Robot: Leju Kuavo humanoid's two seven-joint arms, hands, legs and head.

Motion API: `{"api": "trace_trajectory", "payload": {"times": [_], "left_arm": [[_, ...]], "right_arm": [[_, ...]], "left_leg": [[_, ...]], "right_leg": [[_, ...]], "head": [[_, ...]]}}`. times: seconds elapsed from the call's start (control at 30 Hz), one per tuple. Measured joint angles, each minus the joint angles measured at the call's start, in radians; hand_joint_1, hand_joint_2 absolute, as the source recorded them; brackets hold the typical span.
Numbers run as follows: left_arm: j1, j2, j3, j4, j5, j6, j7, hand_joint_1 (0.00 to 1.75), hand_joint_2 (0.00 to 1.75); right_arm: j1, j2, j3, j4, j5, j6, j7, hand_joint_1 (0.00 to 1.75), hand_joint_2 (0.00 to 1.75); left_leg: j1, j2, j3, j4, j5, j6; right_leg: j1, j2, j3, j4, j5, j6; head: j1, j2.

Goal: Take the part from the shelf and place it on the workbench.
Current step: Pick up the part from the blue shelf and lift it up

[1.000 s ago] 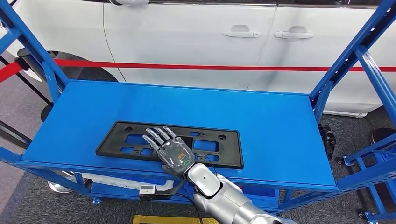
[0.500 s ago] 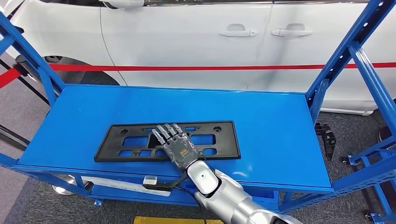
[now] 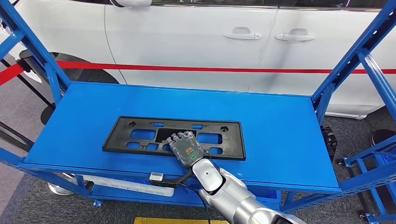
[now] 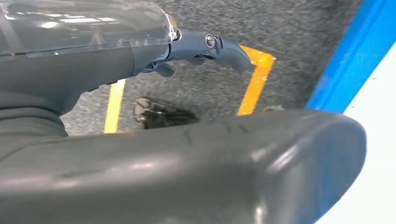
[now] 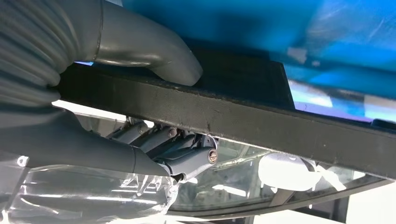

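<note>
White car body (image 3: 196, 42) with two door handles stands behind the rack, a red stripe across it. Blue metal shelf (image 3: 280, 126) holds the flat black plastic rectangular frame part (image 3: 140, 135), lying near the front edge. Right hand (image 3: 185, 148) clamped on the part's near long edge: thumb (image 5: 154, 51) on one face, fingers (image 5: 159, 140) on the other. Left hand (image 4: 205, 46): open or closed, cannot tell.

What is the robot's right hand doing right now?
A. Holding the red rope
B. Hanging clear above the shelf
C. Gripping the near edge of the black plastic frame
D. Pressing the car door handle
C: the right hand grips the black frame's near edge, thumb on one face, fingers on the other.
</note>
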Motion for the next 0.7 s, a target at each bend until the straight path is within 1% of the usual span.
{"api": "trace_trajectory", "payload": {"times": [0.03, 0.07, 0.1, 0.13, 0.17, 0.2, 0.23, 0.27, 0.33, 0.37, 0.4, 0.47, 0.5, 0.53, 0.57, 0.6, 0.63, 0.67, 0.7], "left_arm": [[0.0, 0.0, 0.0, 0.0, -0.001, -0.002, -0.014, 0.0, 1.31], [0.0, 0.0, 0.0, 0.0, -0.002, -0.002, -0.027, 0.0, 1.75], [0.0, 0.0, 0.0, 0.0, -0.003, -0.001, -0.037, 0.0, 1.75], [0.0, 0.0, 0.0, 0.0, -0.005, 0.002, -0.043, 0.0, 1.75], [0.0, -0.001, 0.001, 0.0, -0.006, 0.006, -0.046, 0.0, 1.75], [0.0, -0.001, 0.002, 0.0, -0.006, 0.011, -0.047, 0.0, 1.75], [0.0, -0.001, 0.004, 0.0, -0.006, 0.016, -0.048, 0.0, 1.75], [0.0, -0.001, 0.006, 0.0, -0.005, 0.02, -0.048, 0.0, 1.75], [0.0, 0.001, 0.011, 0.0, -0.002, 0.024, -0.049, 0.0, 1.75], [0.0, 0.003, 0.015, 0.0, 0.0, 0.024, -0.051, 0.0, 1.75], [0.0, 0.004, 0.019, 0.0, 0.002, 0.023, -0.052, 0.0, 1.75], [0.002, 0.005, 0.027, 0.0, 0.003, 0.015, -0.054, 0.0, 1.75], [0.003, 0.006, 0.03, 0.0, 0.003, 0.008, -0.052, 0.0, 1.75], [0.004, 0.007, 0.032, 0.0, 0.003, -0.002, -0.051, 0.0, 1.75], [0.005, 0.009, 0.035, 0.0, 0.004, -0.013, -0.049, 0.0, 1.75], [0.006, 0.011, 0.039, 0.0, 0.006, -0.025, -0.049, 0.0, 1.75], [0.006, 0.014, 0.043, 0.0, 0.009, -0.037, -0.05, 0.0, 1.75], [0.005, 0.015, 0.047, 0.0, 0.013, -0.049, -0.052, 0.0, 1.75], [0.004, 0.016, 0.051, 0.0, 0.016, -0.061, -0.056, 0.0, 1.75]], "right_arm": [[0.001, -0.001, -0.003, 0.0, 0.001, 0.0, -0.001, 1.71, 1.75], [0.001, -0.001, -0.006, 0.0, 0.002, 0.0, -0.003, 1.71, 1.75], [0.001, -0.001, -0.008, 0.0, 0.002, 0.0, -0.006, 1.71, 1.75], [0.0, -0.001, -0.011, 0.0, -0.001, -0.001, -0.011, 1.71, 1.75], [-0.002, -0.001, -0.016, 0.0, -0.006, -0.003, -0.019, 1.71, 1.75], [-0.003, 0.0, -0.021, -0.001, -0.015, -0.006, -0.031, 1.71, 1.75], [-0.004, 0.0, -0.028, -0.004, -0.029, -0.01, -0.046, 1.71, 1.75], [-0.004, 0.0, -0.037, -0.008, -0.049, -0.015, -0.065, 1.71, 1.75], [-0.004, 0.0, -0.058, -0.03, -0.114, -0.026, -0.118, 1.71, 1.75], [-0.004, 0.0, -0.074, -0.048, -0.157, -0.031, -0.152, 1.71, 1.75], [-0.003, -0.001, -0.092, -0.07, -0.205, -0.035, -0.188, 1.71, 1.75], [0.002, -0.007, -0.128, -0.119, -0.306, -0.043, -0.268, 1.71, 1.75], [0.009, -0.013, -0.145, -0.151, -0.366, -0.046, -0.317, 1.71, 1.75], [0.018, -0.02, -0.161, -0.186, -0.432, -0.045, -0.37, 1.71, 1.75], [0.031, -0.029, -0.178, -0.23, -0.51, -0.039, -0.43, 1.71, 1.75], [0.044, -0.037, -0.194, -0.277, -0.592, -0.026, -0.488, 1.71, 1.75], [0.058, -0.044, -0.208, -0.323, -0.672, -0.005, -0.539, 1.71, 1.75], [0.072, -0.051, -0.224, -0.373, -0.765, 0.027, -0.591, 1.71, 1.75], [0.088, -0.059, -0.239, -0.423, -0.862, 0.07, -0.642, 1.71, 1.75]], "left_leg": [[-0.001, 0.0, 0.001, 0.001, -0.001, 0.001], [-0.003, -0.001, 0.003, 0.001, -0.002, 0.001], [-0.004, -0.002, 0.006, 0.002, -0.003, 0.001], [-0.004, -0.003, 0.007, 0.003, -0.005, 0.0], [-0.007, -0.004, 0.007, 0.007, -0.008, -0.003], [-0.008, -0.004, 0.006, 0.009, -0.01, -0.007], [-0.009, -0.005, 0.005, 0.01, -0.012, -0.012], [-0.01, -0.005, 0.005, 0.011, -0.012, -0.017], [-0.007, -0.004, 0.005, 0.014, -0.018, -0.029], [-0.005, -0.003, -0.001, 0.034, -0.033, -0.034], [-0.003, -0.003, -0.016, 0.072, -0.058, -0.04], [0.002, -0.002, -0.065, 0.191, -0.121, -0.05], [0.005, -0.002, -0.088, 0.245, -0.141, -0.054], [0.008, -0.002, -0.1, 0.274, -0.145, -0.057], [0.011, -0.002, -0.094, 0.265, -0.13, -0.06], [0.015, -0.001, -0.071, 0.221, -0.101, -0.063], [0.018, -0.001, -0.037, 0.152, -0.067, -0.066], [0.018, -0.001, -0.004, 0.086, -0.044, -0.068], [0.016, -0.003, 0.018, 0.04, -0.032, -0.063]], "right_leg": [[0.0, 0.0, -0.01, 0.019, 0.004, -0.001], [0.0, 0.0, -0.002, -0.001, 0.027, -0.003], [0.001, 0.0, 0.024, -0.053, 0.061, -0.008], [0.003, 0.0, 0.057, -0.123, 0.095, -0.014], [0.005, -0.001, 0.087, -0.187, 0.118, -0.018], [0.007, -0.001, 0.108, -0.231, 0.131, -0.022], [0.01, 0.0, 0.117, -0.253, 0.133, -0.024], [0.011, 0.0, 0.12, -0.258, 0.132, -0.024], [0.008, 0.001, 0.124, -0.267, 0.137, -0.032], [0.006, 0.001, 0.127, -0.273, 0.14, -0.036], [0.003, 0.001, 0.131, -0.278, 0.142, -0.04], [0.002, 0.0, 0.133, -0.279, 0.143, -0.042], [0.001, 0.0, 0.133, -0.279, 0.143, -0.042], [0.001, 0.001, 0.133, -0.278, 0.143, -0.042], [0.0, 0.001, 0.133, -0.277, 0.143, -0.041], [-0.002, 0.002, 0.133, -0.275, 0.142, -0.039], [-0.004, 0.003, 0.133, -0.272, 0.141, -0.035], [-0.004, 0.004, 0.131, -0.269, 0.14, -0.029], [-0.004, 0.004, 0.129, -0.266, 0.139, -0.022]], "head": [[0.0, 0.0], [0.0, 0.0], [0.0, 0.0], [0.0, 0.0], [0.0, 0.0], [0.0, 0.0], [-0.001, 0.0], [-0.001, 0.0], [-0.002, 0.0], [-0.002, 0.0], [-0.002, 0.0], [-0.002, 0.0], [-0.002, 0.0], [-0.002, 0.0], [-0.002, 0.0], [-0.002, 0.0], [-0.002, 0.0], [-0.002, 0.0], [-0.002, 0.0]]}}
